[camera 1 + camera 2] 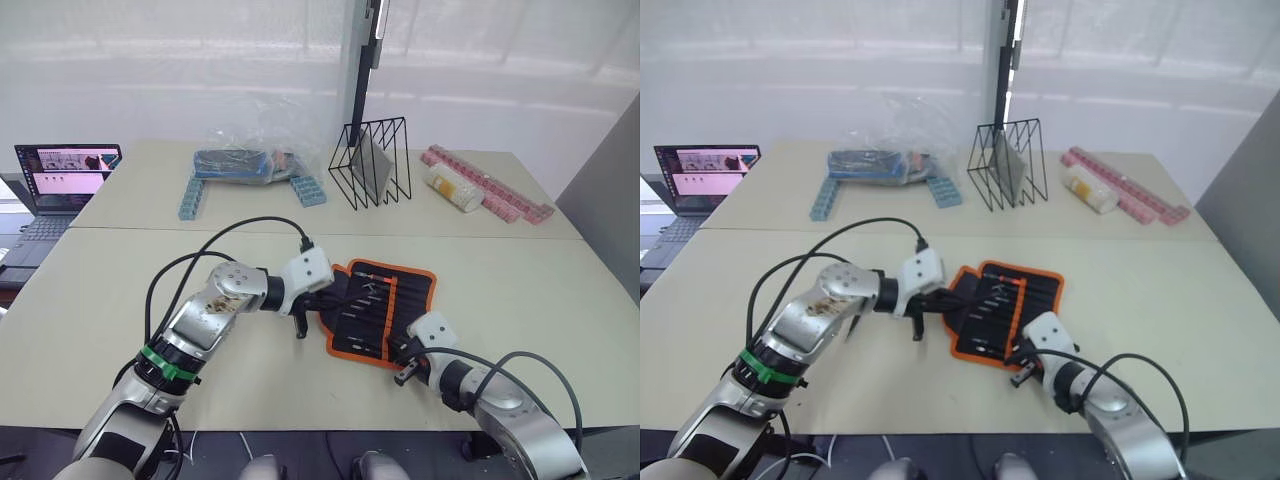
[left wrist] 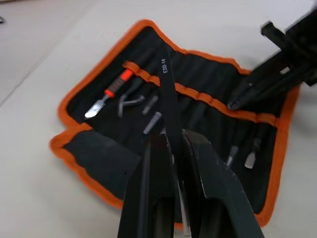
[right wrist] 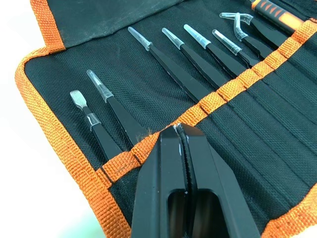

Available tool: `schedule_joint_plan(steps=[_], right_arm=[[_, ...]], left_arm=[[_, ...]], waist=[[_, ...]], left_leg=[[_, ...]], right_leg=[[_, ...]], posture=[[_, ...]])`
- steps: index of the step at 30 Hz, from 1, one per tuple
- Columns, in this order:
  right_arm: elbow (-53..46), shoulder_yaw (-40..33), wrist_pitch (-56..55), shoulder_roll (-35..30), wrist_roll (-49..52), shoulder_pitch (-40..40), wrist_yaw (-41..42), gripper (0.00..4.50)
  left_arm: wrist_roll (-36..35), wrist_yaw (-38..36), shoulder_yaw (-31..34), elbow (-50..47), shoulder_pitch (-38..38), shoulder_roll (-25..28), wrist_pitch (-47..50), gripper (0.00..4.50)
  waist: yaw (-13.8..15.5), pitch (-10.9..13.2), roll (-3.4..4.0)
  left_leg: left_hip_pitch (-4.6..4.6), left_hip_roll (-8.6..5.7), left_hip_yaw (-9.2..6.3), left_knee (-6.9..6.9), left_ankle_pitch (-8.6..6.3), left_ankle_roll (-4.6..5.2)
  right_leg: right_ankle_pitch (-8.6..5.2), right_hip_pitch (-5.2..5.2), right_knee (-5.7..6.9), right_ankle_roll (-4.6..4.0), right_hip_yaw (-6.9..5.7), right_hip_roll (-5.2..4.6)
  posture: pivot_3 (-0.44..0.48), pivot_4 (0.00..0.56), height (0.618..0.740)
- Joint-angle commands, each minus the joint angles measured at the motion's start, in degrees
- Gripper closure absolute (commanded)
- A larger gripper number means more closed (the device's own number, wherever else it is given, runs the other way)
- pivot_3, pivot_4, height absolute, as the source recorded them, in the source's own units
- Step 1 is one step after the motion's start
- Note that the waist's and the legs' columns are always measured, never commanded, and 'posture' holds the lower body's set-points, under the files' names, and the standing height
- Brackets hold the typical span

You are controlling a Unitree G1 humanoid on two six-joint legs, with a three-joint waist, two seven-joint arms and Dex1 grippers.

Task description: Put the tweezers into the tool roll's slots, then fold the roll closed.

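Tweezers (image 2: 167, 94), one slim black pair stamped ESD-14, sat pinched between the two fingers of my left hand (image 1: 303, 322), its length running out ahead of them over the open tool roll (image 1: 380, 305). I judged it light, stiff and slick along its flat sides, so a grip near mid-length, where I had it, seemed the safest way to keep it from swivelling; the fine point looked easy to bend if jammed against fabric.

Other tweezers (image 3: 171, 64) were already seated in the slots (image 3: 233, 89), their clear-capped tips sticking out past the orange band in a row. A red-handled tool (image 2: 111, 94) lay in the slot nearest one end.

The roll itself lay flat on the worktop (image 1: 520, 290), roughly at the centre and toward 5 o'clock of my head view, one flap folded over at its left edge. It looked soft and floppy, likely to slide or bunch if pushed, so I expected it would need pinning at the trim.

My right hand (image 1: 404, 372) had its fingers closed, with nothing I could see between them, tips resting at the orange pocket band near the roll's 5 o'clock corner.
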Motion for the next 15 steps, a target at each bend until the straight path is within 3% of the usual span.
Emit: schedule_joint_plan(steps=[1,15], right_arm=[[0.6,0.8,2.9,-0.2,0.2,3.6,-0.1,4.50],[-2.3,0.5,3.5,-0.7,0.1,7.0,-1.1,4.50]], left_arm=[[3.5,-4.1,-3.0,3.0,-1.8,0.9,-5.6,4.46],[11.8,-10.4,-8.0,11.7,-5.9,-1.8,-13.5,4.46]], waist=[[0.0,0.0,0.02],[0.1,0.0,0.03]], left_leg=[[-0.01,0.02,-0.01,0.00,0.00,0.00],[-0.20,0.10,-0.24,0.11,0.00,0.02]], right_leg=[[-0.01,-0.01,0.00,-0.02,0.00,0.04],[-0.05,-0.05,0.00,-0.03,0.03,0.27]], posture=[[0.000,0.150,0.725],[0.000,0.150,0.725]])
